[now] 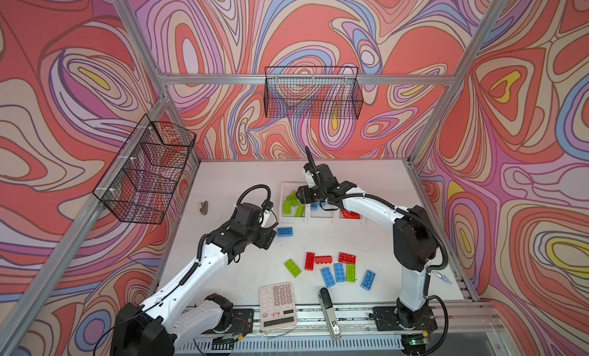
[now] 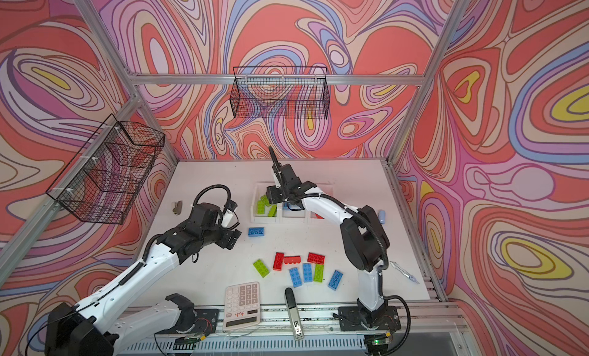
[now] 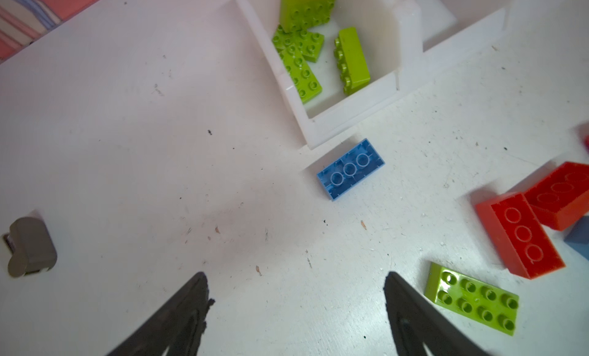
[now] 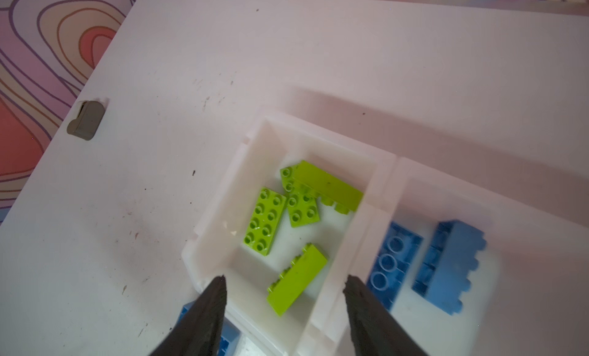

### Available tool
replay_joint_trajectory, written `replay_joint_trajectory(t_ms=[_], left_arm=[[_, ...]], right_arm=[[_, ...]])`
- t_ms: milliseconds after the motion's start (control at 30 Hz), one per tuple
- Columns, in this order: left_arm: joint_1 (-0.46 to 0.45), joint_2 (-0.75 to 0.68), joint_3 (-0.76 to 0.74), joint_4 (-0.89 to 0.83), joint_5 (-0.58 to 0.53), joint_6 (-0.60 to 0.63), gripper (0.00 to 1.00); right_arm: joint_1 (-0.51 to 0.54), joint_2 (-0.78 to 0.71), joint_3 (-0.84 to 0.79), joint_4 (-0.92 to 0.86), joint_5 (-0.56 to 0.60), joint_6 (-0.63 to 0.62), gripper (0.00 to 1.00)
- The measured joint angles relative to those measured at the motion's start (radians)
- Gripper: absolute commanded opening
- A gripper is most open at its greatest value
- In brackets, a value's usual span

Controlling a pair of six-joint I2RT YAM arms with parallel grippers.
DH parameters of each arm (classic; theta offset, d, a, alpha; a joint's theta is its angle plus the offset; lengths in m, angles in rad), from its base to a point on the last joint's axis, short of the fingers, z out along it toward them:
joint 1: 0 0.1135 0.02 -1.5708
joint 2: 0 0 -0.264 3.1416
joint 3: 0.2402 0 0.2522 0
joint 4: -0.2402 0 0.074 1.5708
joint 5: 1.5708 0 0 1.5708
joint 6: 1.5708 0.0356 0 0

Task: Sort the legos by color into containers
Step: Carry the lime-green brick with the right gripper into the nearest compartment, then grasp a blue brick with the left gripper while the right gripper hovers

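Just below centre in both top views, three joined white plastic bins (image 1: 293, 220) hold studded plastic bricks (image 4: 264, 222), lime green leftmost. Right gripper (image 4: 285, 279) hangs over that bin's rim, jaws parted, empty. Left gripper (image 3: 294, 274), jaws spread, empty, faces bare tabletop (image 3: 143, 147) beside a loose blue brick (image 3: 350, 169).

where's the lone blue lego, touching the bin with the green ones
Apart. The left wrist view shows bare table between the blue lego and the bin.

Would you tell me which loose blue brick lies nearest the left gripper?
The lone blue brick beside the left gripper; the other three blue bricks lie clustered farther away.
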Motion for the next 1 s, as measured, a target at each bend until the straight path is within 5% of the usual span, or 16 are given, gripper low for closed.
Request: replay_joint_trajectory(t_ms=[367, 1000], left_arm=[[-0.061, 0.307, 0.035, 0.108, 0.064, 0.215, 0.94], [-0.061, 0.584, 0.163, 0.19, 0.044, 0.345, 0.88]], right_arm=[[-0.092, -0.284, -0.212, 0.031, 0.032, 0.042, 0.62], [-0.127, -0.34, -0.312, 0.037, 0.032, 0.06, 0.6]])
